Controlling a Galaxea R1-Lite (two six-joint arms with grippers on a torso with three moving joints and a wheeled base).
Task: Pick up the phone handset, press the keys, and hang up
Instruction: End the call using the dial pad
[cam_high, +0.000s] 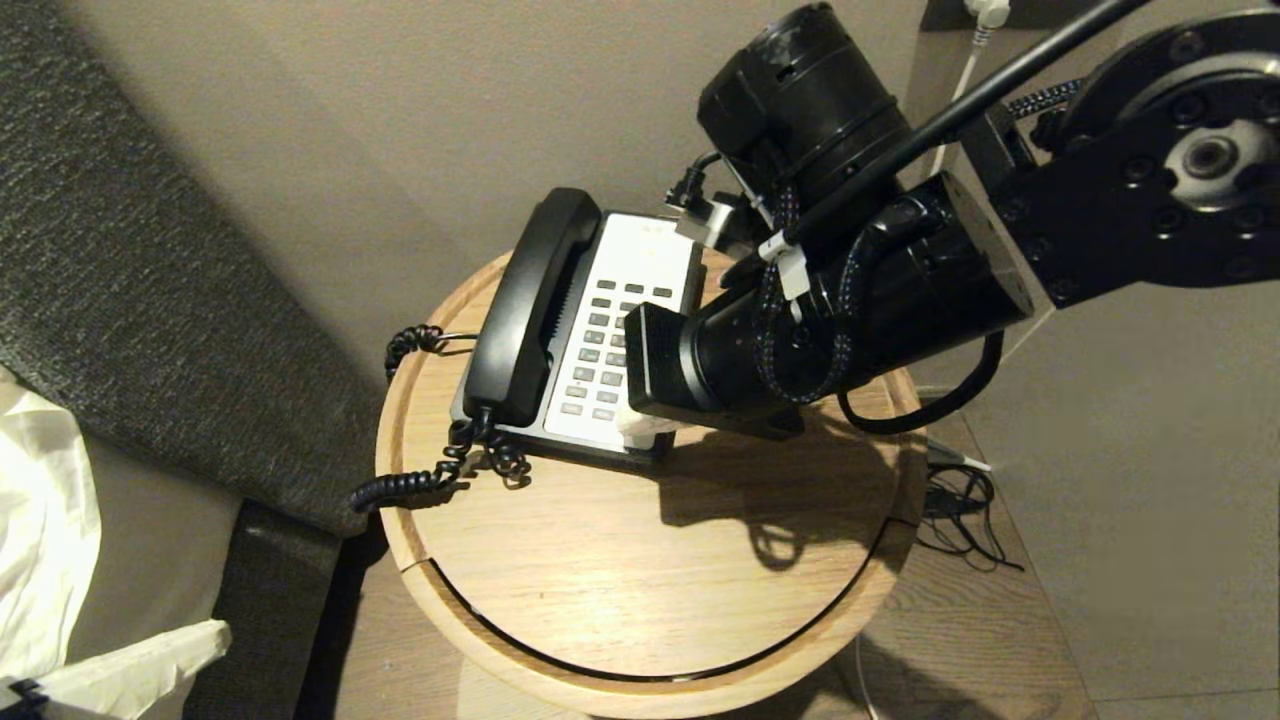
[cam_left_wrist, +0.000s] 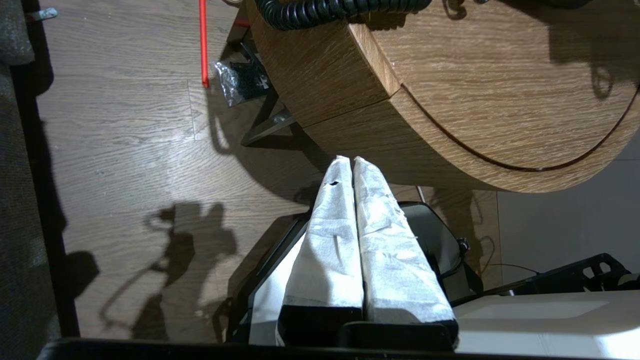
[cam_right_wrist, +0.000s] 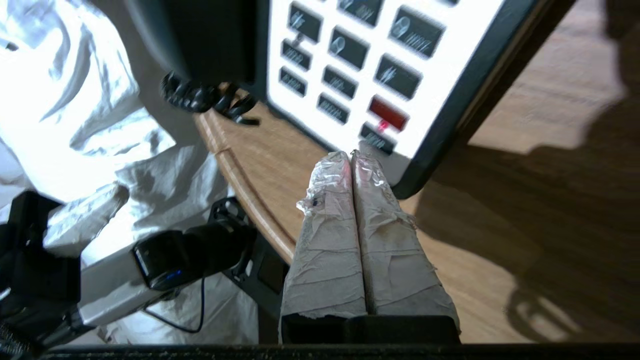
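Observation:
The glossy black phone handset (cam_high: 530, 300) lies in its cradle on the left side of the phone base, its coiled cord (cam_high: 420, 480) trailing over the table's left rim. The keys (cam_high: 600, 350) sit in the white faceplate; in the right wrist view they (cam_right_wrist: 350, 50) include one reddish key (cam_right_wrist: 387, 113). My right gripper (cam_right_wrist: 351, 156) is shut and empty, its taped tips at the faceplate's near edge just below the reddish key; it shows in the head view (cam_high: 640, 428) at the phone's near right corner. My left gripper (cam_left_wrist: 348, 161) is shut and empty, parked low beside the table.
The phone stands on a round wooden table (cam_high: 640, 560) with a raised rim. A grey upholstered panel (cam_high: 150, 250) and white bedding (cam_high: 40, 500) lie to the left. Loose cables (cam_high: 960, 510) lie on the floor at the right.

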